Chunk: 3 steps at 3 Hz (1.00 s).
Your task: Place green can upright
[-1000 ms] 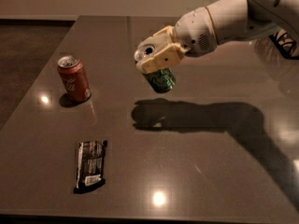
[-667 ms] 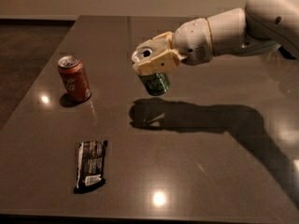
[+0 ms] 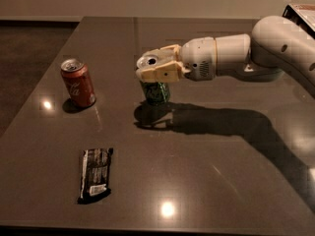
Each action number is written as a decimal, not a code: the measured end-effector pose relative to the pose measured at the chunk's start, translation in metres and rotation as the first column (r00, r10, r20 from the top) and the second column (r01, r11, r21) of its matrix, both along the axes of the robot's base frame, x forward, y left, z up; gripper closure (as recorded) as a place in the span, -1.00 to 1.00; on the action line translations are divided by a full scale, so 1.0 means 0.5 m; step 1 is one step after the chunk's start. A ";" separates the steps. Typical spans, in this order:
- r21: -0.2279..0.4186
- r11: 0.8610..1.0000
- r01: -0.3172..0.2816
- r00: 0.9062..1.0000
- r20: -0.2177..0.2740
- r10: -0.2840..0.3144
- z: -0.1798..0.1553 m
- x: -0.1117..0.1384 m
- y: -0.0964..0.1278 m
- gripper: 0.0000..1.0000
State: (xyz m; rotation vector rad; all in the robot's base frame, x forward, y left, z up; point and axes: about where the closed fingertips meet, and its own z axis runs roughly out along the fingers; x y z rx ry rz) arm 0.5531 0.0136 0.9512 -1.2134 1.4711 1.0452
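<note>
The green can (image 3: 156, 92) is held slightly tilted near the middle of the dark table (image 3: 206, 171), its bottom at or just above the surface. Its silver top shows at the upper left of the fingers. My gripper (image 3: 156, 70) reaches in from the right and is shut around the can's upper half, its cream-coloured fingers (image 3: 167, 73) hiding most of that part. Only the lower green body shows below the fingers.
A red cola can (image 3: 78, 82) stands upright at the left of the table. A dark snack bar wrapper (image 3: 95, 174) lies flat at the front left. My white arm (image 3: 246, 55) crosses the right side and casts a shadow on the table.
My gripper has moved down and slightly left with the green can. The can has come from a more tilted pose in the air to nearly upright, close to the table surface.
</note>
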 end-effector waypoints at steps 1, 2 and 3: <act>0.088 0.996 0.015 0.998 -0.064 -0.010 -0.012 0.008 0.000 0.68; 0.180 0.983 0.020 0.994 -0.105 -0.001 -0.022 0.010 -0.008 0.22; 0.240 0.971 0.007 0.995 -0.101 0.017 -0.030 0.007 -0.012 -0.27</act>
